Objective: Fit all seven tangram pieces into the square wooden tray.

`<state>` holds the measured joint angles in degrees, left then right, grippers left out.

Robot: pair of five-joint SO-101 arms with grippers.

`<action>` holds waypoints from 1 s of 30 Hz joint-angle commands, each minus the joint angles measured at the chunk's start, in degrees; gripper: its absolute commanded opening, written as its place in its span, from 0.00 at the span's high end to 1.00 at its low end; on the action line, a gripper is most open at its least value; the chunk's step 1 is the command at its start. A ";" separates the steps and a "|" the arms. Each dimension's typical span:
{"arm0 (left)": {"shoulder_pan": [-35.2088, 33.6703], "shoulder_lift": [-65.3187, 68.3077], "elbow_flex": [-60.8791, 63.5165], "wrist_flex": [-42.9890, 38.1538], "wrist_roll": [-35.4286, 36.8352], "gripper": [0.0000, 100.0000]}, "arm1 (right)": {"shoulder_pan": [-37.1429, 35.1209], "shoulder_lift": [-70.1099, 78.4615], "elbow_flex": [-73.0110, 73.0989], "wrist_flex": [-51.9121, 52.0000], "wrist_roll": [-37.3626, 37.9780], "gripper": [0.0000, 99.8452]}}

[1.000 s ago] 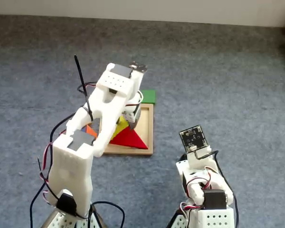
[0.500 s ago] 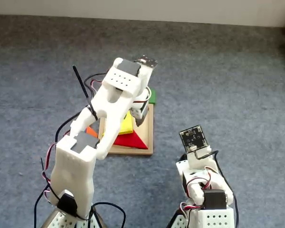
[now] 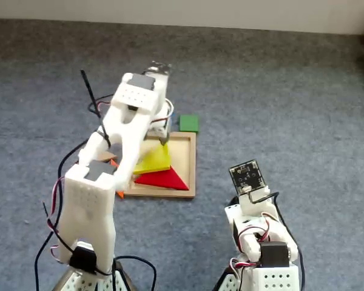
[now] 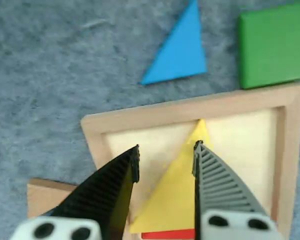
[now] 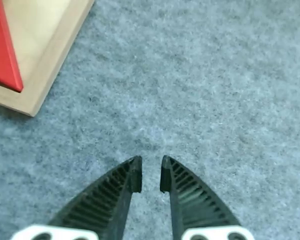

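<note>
**Left pincer partly open over the yellow piece, right one idle**

The left gripper (image 4: 166, 152) hung released above the square wooden tray (image 4: 190, 107), its jaws partly open with nothing between them. In my left wrist view they framed the pointed tip of the yellow wooden triangle (image 4: 177, 197), which lay inside the tray. I couldn't tell whether either finger touched it.

The red wooden triangle (image 3: 164, 178) sat in the tray too, against the yellow one on the side near the arms. Outside, beyond the tray's far rim, lay the blue wooden triangle (image 4: 180, 47) and the green wooden square (image 4: 275, 45), the square just beside the rim.

The right gripper (image 5: 150, 174) was down over the grey carpet (image 5: 215, 75), near a tray corner. Its jaws were only a crack apart and empty.

From the high view, the left arm (image 3: 118, 145) hid much of the tray's left side. An orange piece (image 3: 115, 163) poked out from under it, shape unclear. A tan wooden slab (image 4: 45, 195) beside the tray was cut off, so I couldn't make it out.
</note>
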<state>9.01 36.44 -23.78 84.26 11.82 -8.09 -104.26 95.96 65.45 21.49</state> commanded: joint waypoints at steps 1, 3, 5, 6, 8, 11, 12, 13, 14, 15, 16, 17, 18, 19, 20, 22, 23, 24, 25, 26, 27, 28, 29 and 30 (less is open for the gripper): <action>-3.65 -0.31 -1.80 -1.05 -0.18 0.81 | 0.84 -0.92 6.64 -1.19 0.70 0.92; -4.79 -0.31 -1.63 -0.97 -0.53 0.81 | 0.84 -0.92 6.64 -1.19 0.70 0.92; -5.41 -0.48 -1.98 -0.62 -0.44 0.81 | 0.84 -0.92 6.64 -1.19 0.70 0.92; -5.32 -0.84 -1.98 -0.53 -0.44 0.81 | 0.84 -0.92 6.64 -1.19 0.70 0.92; -4.26 -1.10 -2.59 -0.44 -0.18 0.81 | 0.84 -0.92 6.64 -1.19 0.70 0.92; -0.40 -2.15 -4.97 0.53 -0.18 0.81 | 0.84 -0.92 6.64 -1.19 0.70 0.92; 0.92 -2.33 -5.41 0.79 -0.09 0.81 | 0.84 -0.92 6.64 -1.19 0.70 0.92; 2.24 -2.33 -6.02 1.05 -0.09 0.81 | 0.92 -0.92 6.64 -1.19 0.70 0.92; 3.38 -2.33 -6.64 1.14 -0.09 0.81 | 0.92 -0.92 6.64 -1.19 0.70 0.92; 4.26 -2.33 -7.08 1.05 -0.09 0.81 | 0.92 -0.92 6.64 -1.19 0.70 0.92; 4.97 -2.24 -7.34 0.70 -0.26 0.81 | 1.36 -0.92 6.64 -1.19 0.70 0.92; 5.49 -2.15 -7.25 0.70 -0.35 0.81 | 2.07 -0.92 6.64 -1.19 0.70 0.92; 5.76 -1.89 -7.08 0.70 -0.44 0.81 | 2.42 -0.92 6.64 -1.19 0.70 0.92; 6.02 -1.01 -6.90 0.62 -0.53 0.81 | 2.59 -0.92 6.64 -1.19 0.70 0.92; 6.11 0.13 -6.99 0.26 -0.53 0.81 | 2.59 -0.92 6.64 -1.19 0.70 0.92; 5.67 2.51 -7.08 -0.18 -0.88 0.81 | 2.59 -0.92 6.64 -1.19 0.70 0.92; 4.97 3.65 -7.52 -0.18 -2.11 0.81 | 2.59 -0.92 6.64 -1.19 0.70 0.92; 4.18 4.97 -8.22 -0.09 -3.08 0.81 | 2.59 -0.92 6.64 -1.19 0.70 0.92; 3.21 6.11 -9.01 0.18 -3.69 0.81 | 2.59 -0.92 6.64 -1.19 0.70 0.92; 2.07 6.99 -9.89 0.35 -4.04 0.81 | 2.59 -0.92 6.64 -1.19 0.70 0.92; 0.92 7.96 -10.86 0.35 -4.04 0.81 | 2.59 -0.92 6.64 -1.19 0.70 0.92; -0.22 8.57 -11.74 0.35 -4.04 0.81 | 2.59 -0.92 6.64 -1.19 0.70 0.92; -1.27 8.84 -12.44 0.62 -4.04 0.81 | 2.59 -0.92 6.64 -1.19 0.70 0.92; -2.33 8.84 -13.23 1.41 -4.13 0.81 | 2.59 -0.92 6.64 -1.19 0.70 0.92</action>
<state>10.51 45.76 -32.92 84.70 8.57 -6.59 -104.26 95.96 65.45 21.49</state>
